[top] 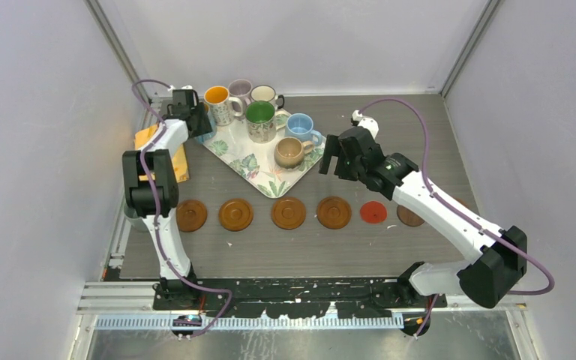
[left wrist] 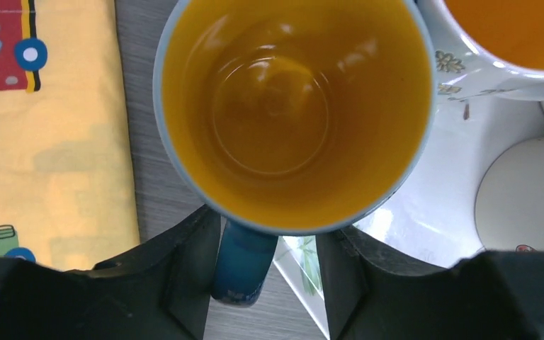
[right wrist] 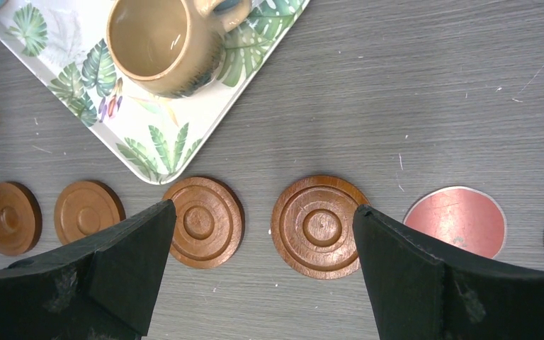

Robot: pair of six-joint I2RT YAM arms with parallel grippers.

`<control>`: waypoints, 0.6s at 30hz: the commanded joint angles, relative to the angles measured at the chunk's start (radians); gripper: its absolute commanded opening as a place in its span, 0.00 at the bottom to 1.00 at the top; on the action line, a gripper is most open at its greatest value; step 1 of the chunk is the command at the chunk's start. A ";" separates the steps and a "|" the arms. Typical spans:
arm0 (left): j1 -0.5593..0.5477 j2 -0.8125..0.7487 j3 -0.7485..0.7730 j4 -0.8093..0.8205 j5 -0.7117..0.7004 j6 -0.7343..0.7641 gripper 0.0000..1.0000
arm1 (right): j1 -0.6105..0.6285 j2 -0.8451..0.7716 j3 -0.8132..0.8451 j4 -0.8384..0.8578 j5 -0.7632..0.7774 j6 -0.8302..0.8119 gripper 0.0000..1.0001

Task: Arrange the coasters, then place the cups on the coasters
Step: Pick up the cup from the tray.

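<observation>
We see the left gripper (left wrist: pixel 269 230), unclamped, astride a blue handle (left wrist: pixel 244 273), the mug (left wrist: pixel 290 106) rim cropped; the right gripper (right wrist: pixel 262 209) gapes over the grey table (right wrist: pixel 432 92).

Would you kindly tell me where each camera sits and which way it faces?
Top external: above and behind the arm bases, looking down on the table; both arms show, bases at the bottom.
Left wrist: on the left arm, looking straight down into an orange-inside mug; its own fingers flank the blue handle.
Right wrist: on the right arm, looking down at the coaster row; its own spread fingers frame the bottom.
Shared: top and right wrist both show the tan mug, leaf-patterned tray and red coaster.
</observation>
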 commanded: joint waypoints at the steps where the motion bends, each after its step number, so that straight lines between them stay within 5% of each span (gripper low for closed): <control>1: 0.003 0.013 0.055 0.028 0.043 0.032 0.51 | -0.001 -0.025 0.030 0.022 0.022 -0.016 1.00; 18: -0.075 0.072 0.093 -0.037 -0.096 -0.045 0.39 | -0.002 0.025 0.035 0.057 0.002 -0.014 1.00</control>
